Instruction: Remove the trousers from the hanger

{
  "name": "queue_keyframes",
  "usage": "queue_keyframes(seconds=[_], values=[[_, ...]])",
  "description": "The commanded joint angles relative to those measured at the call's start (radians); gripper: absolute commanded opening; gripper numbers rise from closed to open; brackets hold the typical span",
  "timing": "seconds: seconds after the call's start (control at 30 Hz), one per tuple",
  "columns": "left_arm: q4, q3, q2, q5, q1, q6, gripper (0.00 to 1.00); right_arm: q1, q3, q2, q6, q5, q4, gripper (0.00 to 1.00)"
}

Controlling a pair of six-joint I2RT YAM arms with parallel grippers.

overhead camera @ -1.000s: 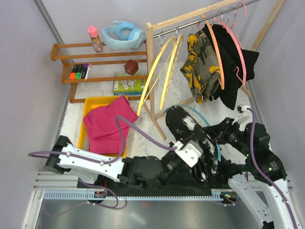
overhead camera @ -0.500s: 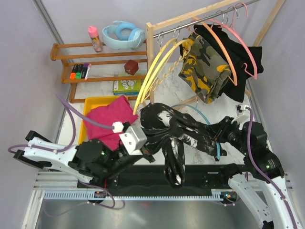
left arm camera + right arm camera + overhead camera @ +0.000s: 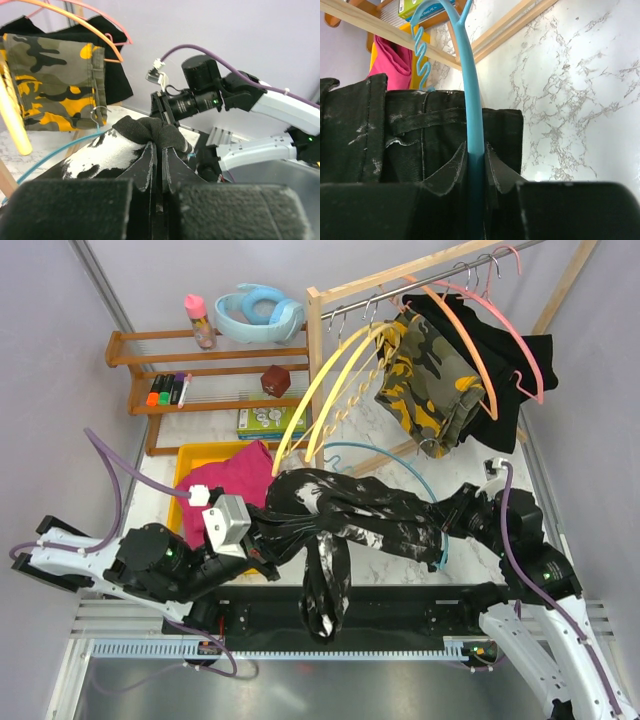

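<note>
Presently the speckled trousers (image 3: 350,520) lie drawn out just in front of the rack (image 3: 316,370), spanning the gap between my two arms, with one leg drooping further from the rack towards the arm bases. The left gripper (image 3: 262,550) is closed tight on a bunched fold at the end left of the rack. The right gripper (image 3: 445,525) is closed on one arm of the blue hanger (image 3: 421,482) at the end below the rack's right half. I judge this split to be deliberate: one arm anchors the hanger while the other draws the cloth off it sideways. The left wrist view confirms what the overhead hides under the wrist housing, the left gripper (image 3: 159,150) pinching a knot of black cloth with no gap showing. The right wrist view shows the right gripper (image 3: 475,155) clamped on the hanger (image 3: 472,100), with the waistband pressed flat behind it and the hook rising above. Only the overhead gives the full span and the hanging leg. The right wrist view shows the hanger's bar still running behind the cloth, so the cloth has not cleared it. A camouflage pair (image 3: 425,375) and a black garment (image 3: 500,360) hang on the rack. A magenta pair (image 3: 225,490) lies in the tray (image 3: 190,455) left of the rack.
</note>
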Motion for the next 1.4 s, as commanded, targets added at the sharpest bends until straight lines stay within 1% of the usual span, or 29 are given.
queue_keyframes(seconds=[0.0,0.1,0.17,0.2,0.27,0.33,0.37,0.4,0.43,0.47,0.5,0.53,0.57,0.63,0.67,0.73,0.77,0.83,0.87,0.97,1.0,1.1,1.17,1.2,1.23,1.27,1.3,1.33,1.37], values=[[0.463,0.02,-0.093,-0.062,-0.016,0.103,0.02,-0.003,-0.015,-0.036,-0.073,0.057,0.013,0.0],[0.482,0.032,-0.022,-0.1,-0.016,0.171,0.02,-0.005,0.004,-0.067,-0.032,-0.031,0.025,0.0],[0.499,0.052,0.034,-0.093,-0.016,0.197,0.02,-0.005,0.023,-0.091,0.019,-0.094,0.027,0.0],[0.506,0.063,0.099,-0.1,-0.016,0.238,0.02,-0.005,0.031,-0.104,0.034,-0.104,0.025,0.0],[0.52,0.112,0.17,-0.145,-0.016,0.29,0.02,-0.005,0.077,-0.122,0.046,-0.099,-0.007,0.0],[0.54,0.147,0.28,-0.177,-0.015,0.388,0.02,-0.005,0.134,-0.118,0.022,-0.055,-0.053,0.0],[0.604,0.172,0.32,-0.211,-0.016,0.431,0.02,-0.005,0.146,-0.113,-0.01,-0.03,-0.102,0.0],[0.647,0.183,0.354,-0.229,-0.015,0.538,0.02,-0.005,0.155,-0.11,-0.023,0.026,-0.124,0.0],[0.69,0.195,0.424,-0.249,-0.015,0.6,0.02,-0.005,0.157,-0.113,-0.033,0.06,-0.14,0.0],[0.801,0.228,0.455,-0.284,-0.015,0.663,0.02,-0.005,0.155,-0.115,-0.049,0.089,-0.171,0.0],[0.866,0.249,0.488,-0.3,-0.015,0.805,0.02,-0.005,0.149,-0.116,-0.05,0.109,-0.183,0.0],[0.943,0.27,0.556,-0.312,-0.015,0.879,0.02,-0.003,0.127,-0.118,-0.052,0.155,-0.193,0.0],[1.044,0.322,0.586,-0.32,-0.015,1.004,0.02,-0.005,0.111,-0.125,-0.049,0.178,-0.2,0.0],[1.147,0.406,0.669,-0.318,-0.016,1.115,0.02,-0.005,0.065,-0.139,-0.034,0.22,-0.207,0.0],[1.237,0.433,0.696,-0.308,-0.015,1.213,0.02,-0.005,0.048,-0.147,-0.021,0.238,-0.205,0.0],[1.308,0.521,0.767,-0.286,-0.016,1.299,0.02,-0.006,0.013,-0.165,0.002,0.275,-0.205,0.0],[1.339,0.552,0.79,-0.277,-0.016,1.376,0.02,-0.005,0.005,-0.171,0.006,0.283,-0.202,0.0],[1.356,0.647,0.841,-0.251,-0.016,1.445,0.02,-0.005,-0.006,-0.185,0.019,0.289,-0.2,0.0],[1.367,0.67,0.888,-0.239,-0.018,1.522,0.02,-0.005,-0.004,-0.188,0.02,0.284,-0.199,0.0],[1.45,0.741,0.982,-0.228,-0.016,1.664,0.02,-0.005,0.022,-0.19,0.028,0.298,-0.207,0.0],[1.501,0.756,0.994,-0.232,-0.016,1.688,0.02,-0.005,0.03,-0.187,0.025,0.318,-0.216,0.0],[1.493,0.787,0.999,-0.264,-0.016,1.674,0.02,-0.005,0.011,-0.182,0.014,0.382,-0.24,0.0],[1.421,0.777,0.97,-0.301,-0.016,1.564,0.02,-0.005,-0.012,-0.188,0.026,0.41,-0.233,0.0],[1.381,0.752,0.923,-0.307,-0.016,1.512,0.02,-0.003,-0.042,-0.188,0.032,0.409,-0.227,0.0],[1.29,0.741,0.898,-0.315,-0.016,1.457,0.02,-0.005,-0.058,-0.185,0.04,0.398,-0.21,0.0],[1.255,0.731,0.876,-0.32,-0.018,1.338,0.02,-0.005,-0.073,-0.184,0.057,0.39,-0.202,0.0],[1.211,0.712,0.828,-0.321,-0.016,1.276,0.02,-0.006,-0.093,-0.185,0.066,0.37,-0.194,0.0],[1.127,0.706,0.809,-0.317,-0.016,1.161,0.02,-0.005,-0.102,-0.193,0.069,0.355,-0.17,0.0],[1.082,0.698,0.79,-0.311,-0.016,1.107,0.02,-0.005,-0.11,-0.196,0.075,0.332,-0.155,0.0]])
